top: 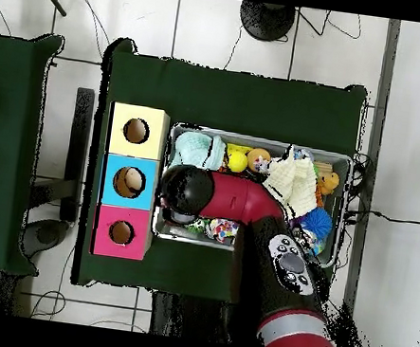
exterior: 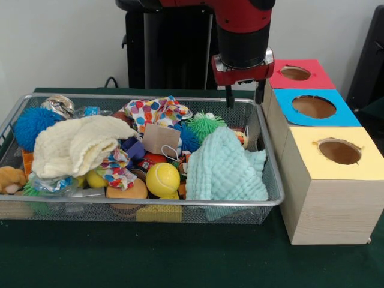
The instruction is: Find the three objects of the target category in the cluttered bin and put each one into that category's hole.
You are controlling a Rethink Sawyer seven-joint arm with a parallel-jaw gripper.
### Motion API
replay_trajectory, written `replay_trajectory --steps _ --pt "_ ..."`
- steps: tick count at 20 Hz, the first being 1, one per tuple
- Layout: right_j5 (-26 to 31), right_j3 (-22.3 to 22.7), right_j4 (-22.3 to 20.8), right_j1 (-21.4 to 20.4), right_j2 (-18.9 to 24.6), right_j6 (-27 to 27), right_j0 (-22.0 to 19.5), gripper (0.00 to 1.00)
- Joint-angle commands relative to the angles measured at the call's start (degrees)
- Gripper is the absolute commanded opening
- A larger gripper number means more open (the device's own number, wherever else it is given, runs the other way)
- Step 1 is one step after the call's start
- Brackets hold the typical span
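The wire-mesh bin [exterior: 273, 180] is piled with toys and cloths; it also shows in the overhead view [top: 260, 138]. A tan furry plush [exterior: 11, 179] lies against its near left corner, at the bin's right end in the overhead view [top: 325, 183]. A small orange and white thing [exterior: 242, 138] peeks out beside the green cloth; I cannot tell what it is. The tiger and the duck do not show. My gripper [exterior: 244, 97] is open and empty above the bin's far right corner, beside the red-topped box and its hole [exterior: 295, 73]. The hole also shows from overhead [top: 121, 233].
Blue-topped [exterior: 314, 107] and yellow-topped [exterior: 339, 150] boxes stand in a row with the red one, right of the bin. In the bin lie a cream cloth [exterior: 75, 147], a green cloth [exterior: 225, 168], a yellow tennis ball [exterior: 162, 179], and blue [exterior: 31, 126] and green [exterior: 204, 125] spiky balls.
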Motion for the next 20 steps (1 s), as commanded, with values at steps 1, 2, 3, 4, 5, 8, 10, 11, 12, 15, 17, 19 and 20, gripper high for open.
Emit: replay_trajectory --steps 1,2,3,4,5,8,10,11,12,15,17,19,20 --pt "-2.3 -7.1 -5.5 -0.4 2.9 -2.7 -0.6 1.0" --pt "-2.8 -7.6 -6.1 -0.2 2.8 -2.7 -0.5 1.0" --pt "-3.0 -8.3 -6.5 0.0 2.9 -2.9 -0.4 1.0" --pt "-3.5 -8.7 -7.0 0.1 3.0 -3.0 -0.4 1.0" --pt "-3.6 -9.2 -7.4 0.2 3.1 -3.1 -0.4 1.0" --pt "-6.2 -10.0 -9.2 0.6 3.8 -3.8 -0.8 1.0" --pt "-8.0 -10.2 -10.3 1.1 4.2 -3.9 -1.2 1.0" --pt "-8.5 -10.3 -10.6 1.4 4.4 -3.9 -1.3 1.0" --pt "-9.5 -10.4 -11.3 1.7 4.7 -4.0 -1.4 1.0" --pt "-13.3 -9.9 -13.2 2.4 5.5 -4.2 -2.1 1.0" --pt "-15.4 -10.0 -14.3 3.4 5.6 -3.8 -2.3 1.0" --pt "-16.9 -10.3 -15.1 4.5 5.4 -3.1 -2.2 1.0" --pt "-17.3 -10.3 -15.4 4.7 5.3 -2.8 -2.1 1.0"
